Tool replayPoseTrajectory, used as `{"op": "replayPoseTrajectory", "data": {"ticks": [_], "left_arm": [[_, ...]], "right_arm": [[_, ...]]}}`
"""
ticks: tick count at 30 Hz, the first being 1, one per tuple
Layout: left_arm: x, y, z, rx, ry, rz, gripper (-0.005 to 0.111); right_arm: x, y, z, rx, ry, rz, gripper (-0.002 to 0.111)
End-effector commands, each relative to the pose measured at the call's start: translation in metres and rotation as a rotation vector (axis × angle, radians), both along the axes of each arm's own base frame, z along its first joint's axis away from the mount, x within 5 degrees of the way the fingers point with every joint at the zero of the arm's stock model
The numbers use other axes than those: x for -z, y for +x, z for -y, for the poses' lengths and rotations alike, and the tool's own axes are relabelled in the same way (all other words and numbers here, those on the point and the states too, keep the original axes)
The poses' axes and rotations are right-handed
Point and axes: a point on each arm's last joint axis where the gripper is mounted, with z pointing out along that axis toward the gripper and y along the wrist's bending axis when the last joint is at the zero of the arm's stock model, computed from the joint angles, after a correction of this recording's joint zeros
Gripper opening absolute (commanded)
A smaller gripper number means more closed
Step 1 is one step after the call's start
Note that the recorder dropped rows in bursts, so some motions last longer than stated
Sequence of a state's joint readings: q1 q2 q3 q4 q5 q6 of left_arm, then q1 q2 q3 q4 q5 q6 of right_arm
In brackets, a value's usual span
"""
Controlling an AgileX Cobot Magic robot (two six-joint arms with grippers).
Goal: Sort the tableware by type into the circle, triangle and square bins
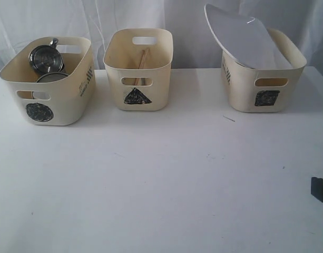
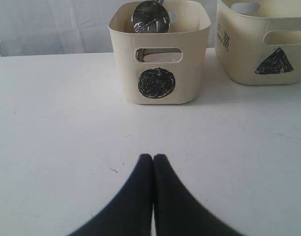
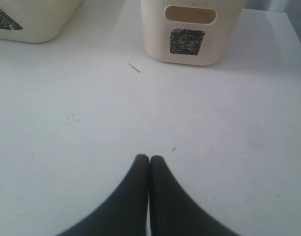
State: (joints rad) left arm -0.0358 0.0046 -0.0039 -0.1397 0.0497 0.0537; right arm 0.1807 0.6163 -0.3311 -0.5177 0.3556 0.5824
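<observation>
From my remote seat I had both arms pulled back to the near side. The left tool [image 2: 152, 158] was held high over the bare tabletop [image 1: 161, 184] with its two black fingers pressed together on nothing, and the right tool [image 3: 149, 158] sat the same way, tips touching and empty. I judged that pose a parked one, since I saw no tableware lying out on the tabletop in any view. The three cream tubs stood in a row along the far side. On the left was the circle tub [image 1: 71, 103], in which a steel mug [image 1: 45, 58] lay tilted on its side with its mouth facing me. It rested on the rim of a second steel vessel [image 1: 51, 78], and I could not tell whether that one was a mug or a bowl. In the middle, the triangle tub [image 1: 116, 74] held the wooden chopsticks [image 1: 144, 57], which leaned upright against its far wall, probably because they were longer than its floor. On the right, the big white plate [image 1: 237, 37] stood slanted in the square tub [image 1: 243, 95], with its upper edge sticking out past the far-left rim. To my eye it was too wide to lie flat inside, so it had to prop on the rim. The white bowl and the cutlery were hidden from me, presumably down inside the tubs. A thin dark sliver [image 1: 228, 118] lay near the square tub's front, too small to identify. The sorting looked finished to me.
</observation>
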Motion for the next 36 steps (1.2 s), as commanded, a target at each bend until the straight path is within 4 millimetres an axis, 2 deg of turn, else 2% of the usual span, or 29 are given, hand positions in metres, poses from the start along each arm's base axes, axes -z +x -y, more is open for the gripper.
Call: {"op": "replayPoseTrajectory", "data": {"ticks": [1, 6, 13, 18, 20, 25, 32, 35, 36], "left_arm": [[0.001, 0.0, 0.0, -0.003, -0.014, -0.002, 0.0], [0.001, 0.0, 0.0, -0.003, -0.014, -0.002, 0.0], [0.001, 0.0, 0.0, -0.003, -0.014, -0.002, 0.0], [0.001, 0.0, 0.0, -0.003, -0.014, -0.002, 0.0], [0.001, 0.0, 0.0, -0.003, -0.014, -0.002, 0.0], [0.001, 0.0, 0.0, -0.003, -0.014, -0.002, 0.0], [0.001, 0.0, 0.0, -0.003, -0.014, -0.002, 0.0], [0.001, 0.0, 0.0, -0.003, -0.014, -0.002, 0.0], [0.001, 0.0, 0.0, -0.003, -0.014, -0.002, 0.0]], "right_arm": [[0.001, -0.002, 0.002, 0.017, 0.006, -0.001, 0.0], [0.001, -0.002, 0.002, 0.017, 0.006, 0.002, 0.0], [-0.002, -0.03, 0.007, 0.024, 0.033, 0.138, 0.0], [0.017, -0.053, 0.011, 0.031, 0.061, 0.235, 0.0], [0.034, -0.061, 0.013, 0.034, 0.066, 0.262, 0.0], [0.056, -0.068, 0.015, 0.047, 0.064, 0.266, 0.0], [0.061, -0.068, 0.015, 0.047, 0.067, 0.247, 0.0], [0.066, -0.068, 0.01, 0.024, 0.162, 0.22, 0.0], [0.065, -0.067, 0.008, -0.016, 0.109, 0.236, 0.0]]}}
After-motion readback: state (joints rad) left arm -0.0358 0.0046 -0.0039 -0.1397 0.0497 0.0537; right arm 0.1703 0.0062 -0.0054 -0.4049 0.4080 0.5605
